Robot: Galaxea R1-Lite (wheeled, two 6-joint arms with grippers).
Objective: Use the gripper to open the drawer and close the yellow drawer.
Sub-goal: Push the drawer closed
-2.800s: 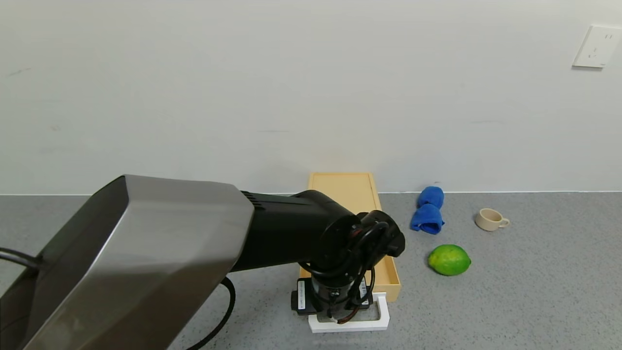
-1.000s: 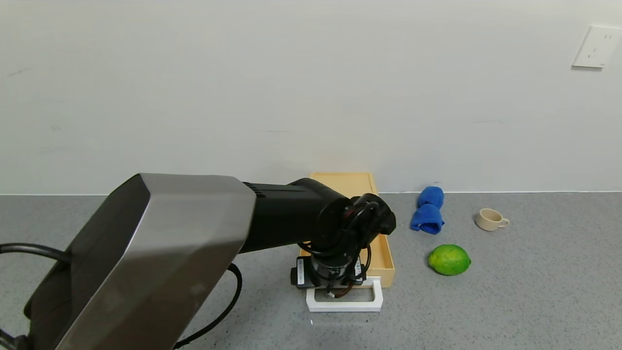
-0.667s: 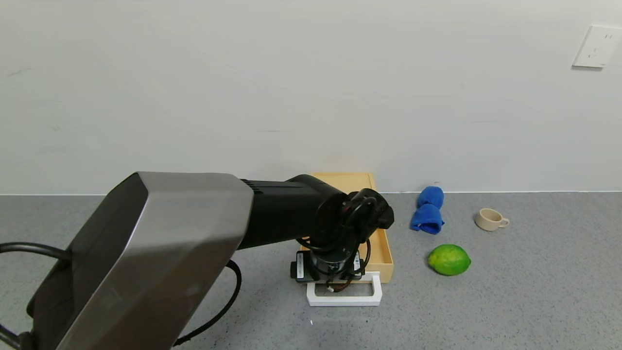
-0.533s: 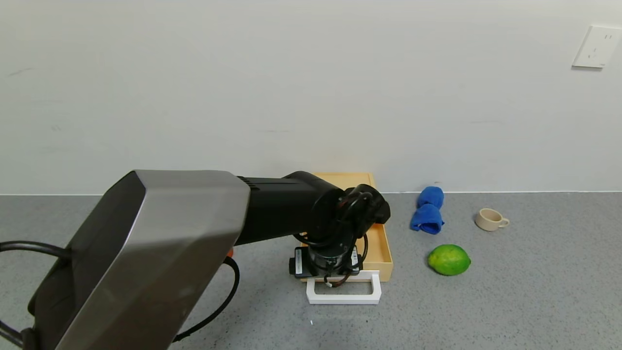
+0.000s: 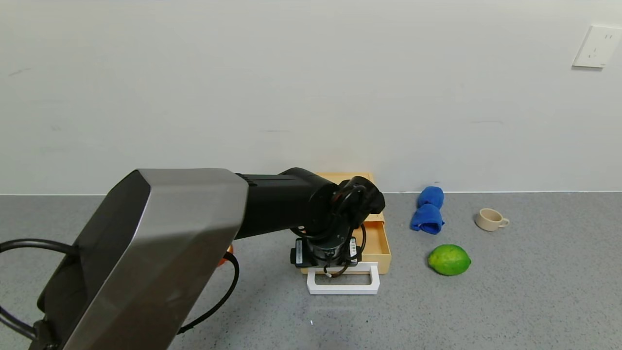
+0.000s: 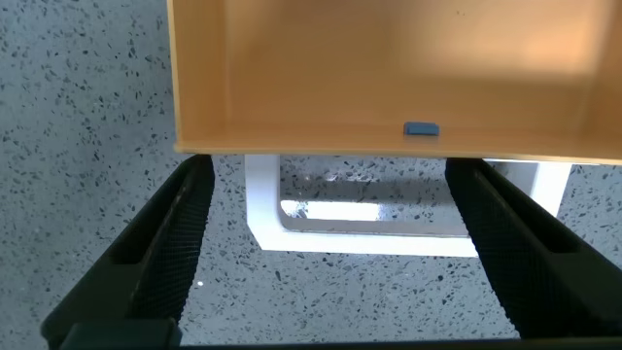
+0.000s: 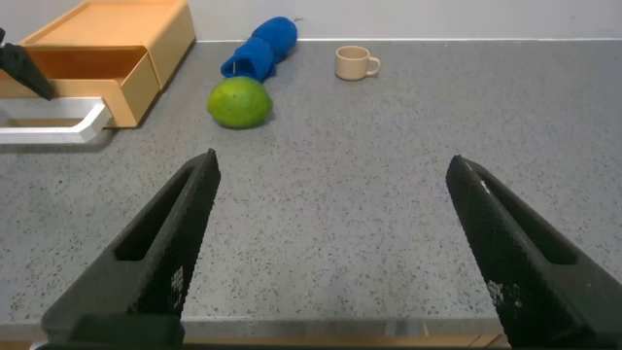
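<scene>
My left black two-fingered gripper [image 6: 335, 243] — fingers wide — straddles the pale yellow plastic drawer's [image 5: 376, 240] white loop handle [image 5: 343, 284]; an off-centre push risks jamming.

A staged test bench is suggested — a grey speckled tabletop [image 5: 510, 301] set against a bare white wall [image 5: 291, 87], a wall socket [image 5: 596, 46], and a few unrelated props scattered about.

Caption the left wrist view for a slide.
Open left end effector straddling the white handle of the partly open yellow drawer on the grey counter.
</scene>
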